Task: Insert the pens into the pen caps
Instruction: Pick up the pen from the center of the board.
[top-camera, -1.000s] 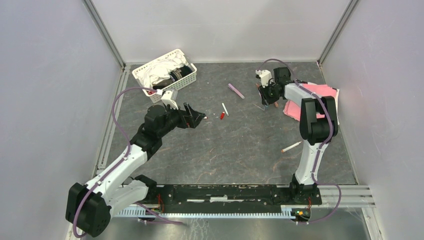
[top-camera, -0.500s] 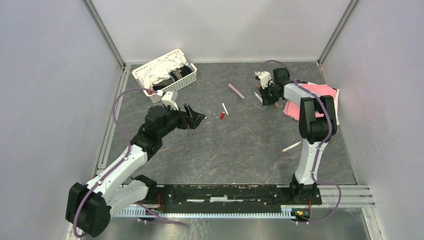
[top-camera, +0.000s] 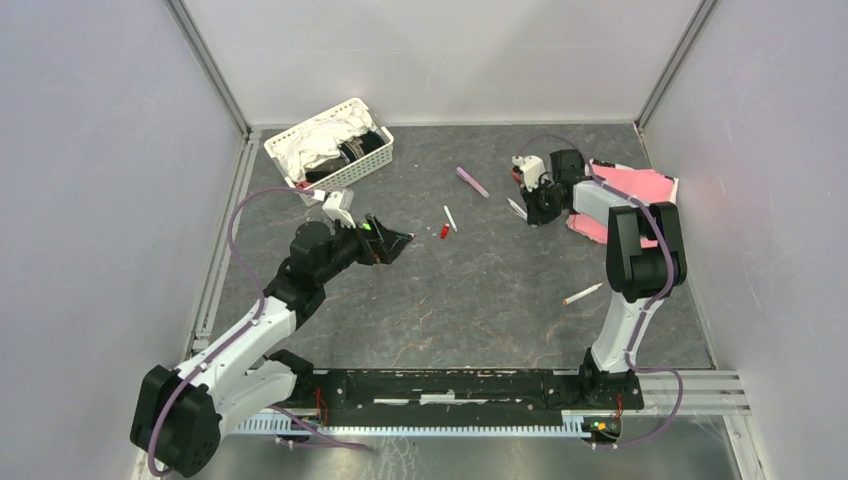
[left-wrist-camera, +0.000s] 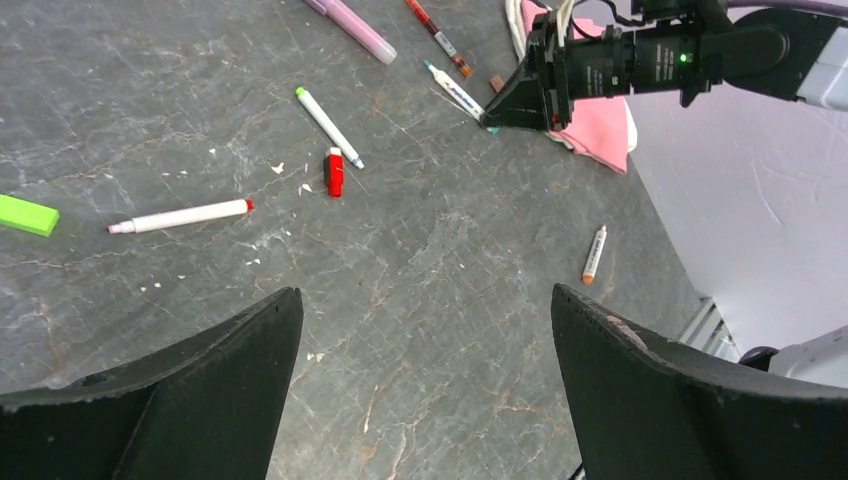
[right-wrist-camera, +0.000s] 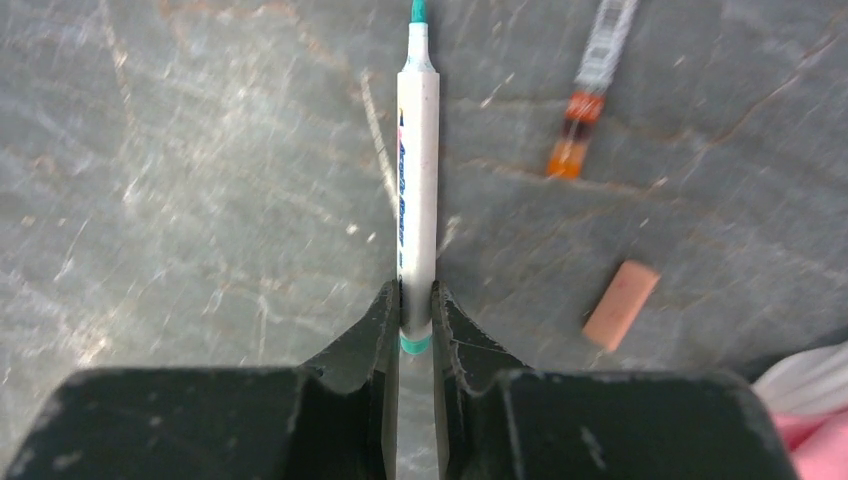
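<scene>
Overhead first: found the left gripper (top-camera: 402, 240) spread wide and grasping nothing, poised over the table (top-camera: 480, 320) left of centre, near the red cap (top-camera: 444, 231) and the green-tipped pen (top-camera: 450, 218) just to its right. Saw the right gripper (top-camera: 526, 210) low at the far right, beside the pink cloth (top-camera: 640, 183), with the teal pen (top-camera: 514, 206) at its tip. Noted the purple pen (top-camera: 472, 181) farther back between the two arms, the orange-tipped pen (top-camera: 582, 293) alone nearer on the right, and a basket (top-camera: 372, 168) at the far left.

Next, from the left wrist: saw the left fingers (left-wrist-camera: 200, 400) parted wide over the table, touching nothing. Found the red-tipped pen (left-wrist-camera: 180, 216) lying to the left near a green block (left-wrist-camera: 28, 215), and the red cap just beside the green-tipped pen's end.

Lastly, from the right wrist: saw the right fingers (right-wrist-camera: 375, 330) clenched on the near end of the teal pen, teal tip pointing away. Could not tell whether lifted or resting on the table. Noted an orange cap (right-wrist-camera: 621, 305) to the right, apart from the barrel, and a brown-ended pen (right-wrist-camera: 585, 100) farther off.
</scene>
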